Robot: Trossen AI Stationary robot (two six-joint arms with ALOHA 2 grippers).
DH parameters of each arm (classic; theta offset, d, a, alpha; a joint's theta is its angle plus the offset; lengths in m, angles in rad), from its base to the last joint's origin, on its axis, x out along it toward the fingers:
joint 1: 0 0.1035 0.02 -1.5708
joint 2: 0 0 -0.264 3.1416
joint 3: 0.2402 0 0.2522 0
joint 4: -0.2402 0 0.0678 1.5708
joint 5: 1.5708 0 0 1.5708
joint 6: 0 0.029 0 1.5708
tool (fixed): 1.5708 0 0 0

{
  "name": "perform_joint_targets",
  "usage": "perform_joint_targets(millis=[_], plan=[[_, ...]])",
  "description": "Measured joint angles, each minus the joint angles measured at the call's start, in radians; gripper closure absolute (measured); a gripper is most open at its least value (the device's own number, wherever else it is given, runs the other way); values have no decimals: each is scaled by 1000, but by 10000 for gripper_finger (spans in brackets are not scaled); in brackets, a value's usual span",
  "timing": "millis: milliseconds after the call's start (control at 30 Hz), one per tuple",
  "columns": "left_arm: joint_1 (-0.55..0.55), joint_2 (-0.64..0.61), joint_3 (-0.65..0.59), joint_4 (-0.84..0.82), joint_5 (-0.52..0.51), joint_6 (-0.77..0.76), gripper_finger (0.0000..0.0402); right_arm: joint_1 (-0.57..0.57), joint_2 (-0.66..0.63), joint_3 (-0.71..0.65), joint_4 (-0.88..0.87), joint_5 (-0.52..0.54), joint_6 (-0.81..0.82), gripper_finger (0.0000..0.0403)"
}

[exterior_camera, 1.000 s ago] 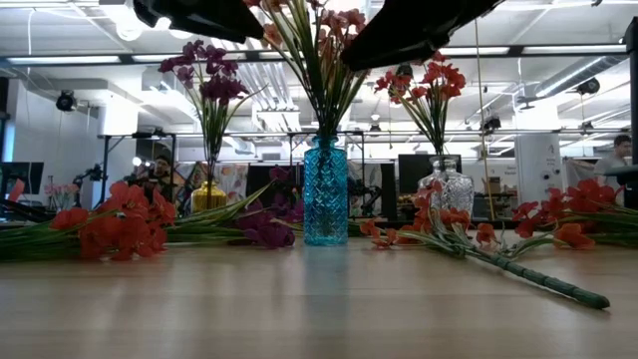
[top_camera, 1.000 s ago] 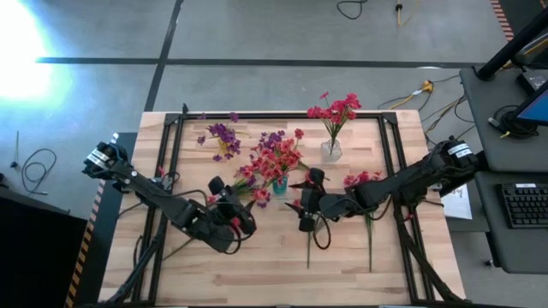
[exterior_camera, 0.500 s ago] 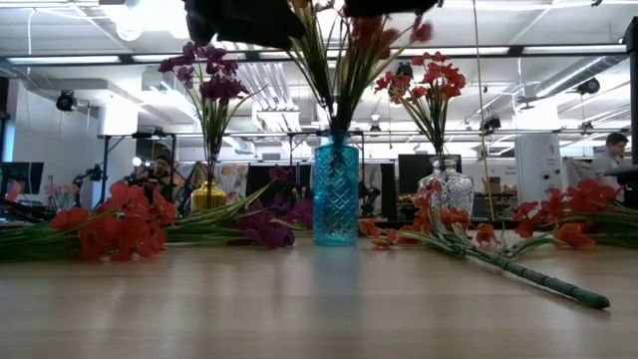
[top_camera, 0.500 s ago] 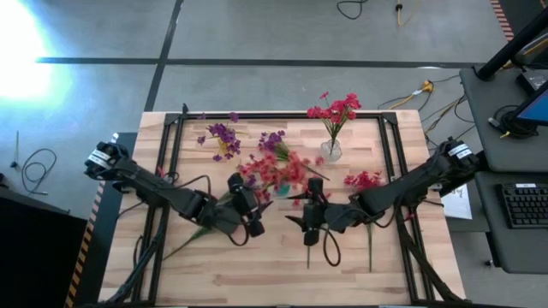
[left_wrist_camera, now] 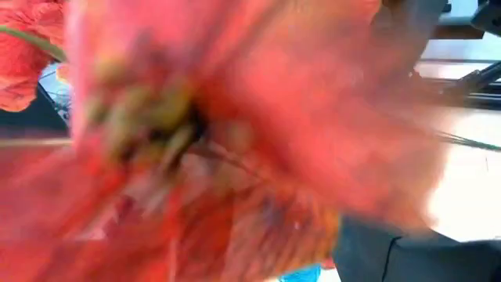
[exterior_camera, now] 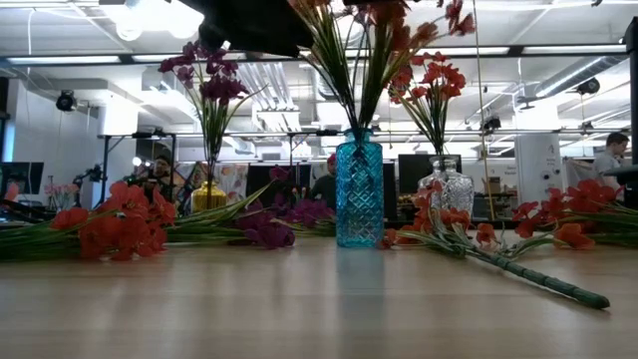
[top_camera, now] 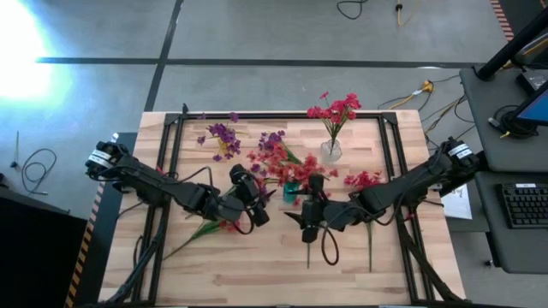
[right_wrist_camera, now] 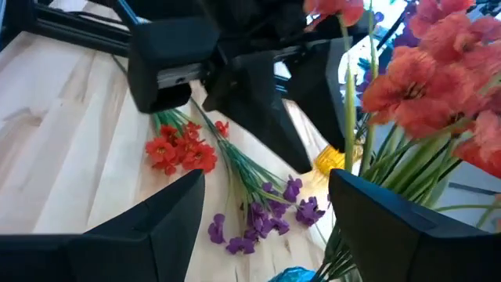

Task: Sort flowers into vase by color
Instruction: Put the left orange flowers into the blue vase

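A blue glass vase [top_camera: 292, 190] [exterior_camera: 359, 194] stands upright on the table's middle and holds a bunch of red flowers [exterior_camera: 384, 40]. My left gripper [top_camera: 255, 199] is just left of the bunch, at blossom height. Blurred red blossoms [left_wrist_camera: 235, 141] fill its wrist view and hide the gripper. My right gripper [top_camera: 306, 202] [right_wrist_camera: 266, 178] is on the vase's right and near side. It is open, with its fingers higher than the vase's rim [right_wrist_camera: 291, 274] and touching nothing that shows. Loose red sprigs [top_camera: 364, 181] [top_camera: 218, 226] and a purple sprig [top_camera: 272, 140] lie flat on the table.
A yellow vase with purple flowers [top_camera: 223, 141] [exterior_camera: 209, 189] and a clear glass vase with red flowers [top_camera: 331, 150] [exterior_camera: 449, 189] stand near the far edge. A long green stem [exterior_camera: 538, 279] lies on the right. The near half of the table [top_camera: 257, 274] is mostly bare wood.
My left gripper has moved toward the table's right and a little toward the far edge, up against the red bunch. The blue vase has stayed upright and slid to the right and toward the near edge. A red sprig on the table now shows behind the left arm.
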Motion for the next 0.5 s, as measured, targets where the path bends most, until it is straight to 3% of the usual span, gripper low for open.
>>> perform_joint_targets(millis=[500], plan=[[-3,0,-26,0,1,-27,233,-55,0,33,23,6,25,61]])
